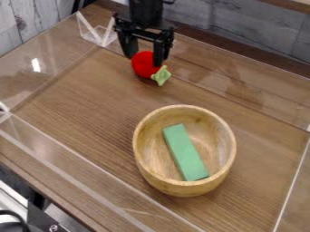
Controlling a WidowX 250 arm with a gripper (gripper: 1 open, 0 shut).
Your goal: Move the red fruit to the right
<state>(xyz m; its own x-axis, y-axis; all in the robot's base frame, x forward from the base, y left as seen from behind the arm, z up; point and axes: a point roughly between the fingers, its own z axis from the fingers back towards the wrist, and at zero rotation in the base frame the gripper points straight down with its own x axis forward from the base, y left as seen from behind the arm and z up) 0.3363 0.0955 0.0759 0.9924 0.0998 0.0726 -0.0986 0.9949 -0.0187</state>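
The gripper (pixel 144 56) hangs pointing down over the far left part of the table (pixel 85 100), its two dark fingers (pixel 125 45) spread wide with one on each side of the fruit (pixel 145 63). The jaws are fully apart and nothing is clamped between them; whether a fingertip touches the fruit cannot be told. The fruit, round and bright red, sits on the wood-grain tabletop between the fingers, with its light-green leaf (pixel 161 76) sticking out toward the lower right, clear of the gripper. Nearer the camera and to the right, well apart from the fruit, stands a wooden bowl (pixel 150 154) holding a flat green block (pixel 184 151) that lies lengthwise across its bottom. A clear wall (pixel 43 50) rims the table, and a small clear stand (pixel 97 30) sits at the far left, near the gripper. No brand, label or writing can be read on the gripper, the bowl, the block or the table.
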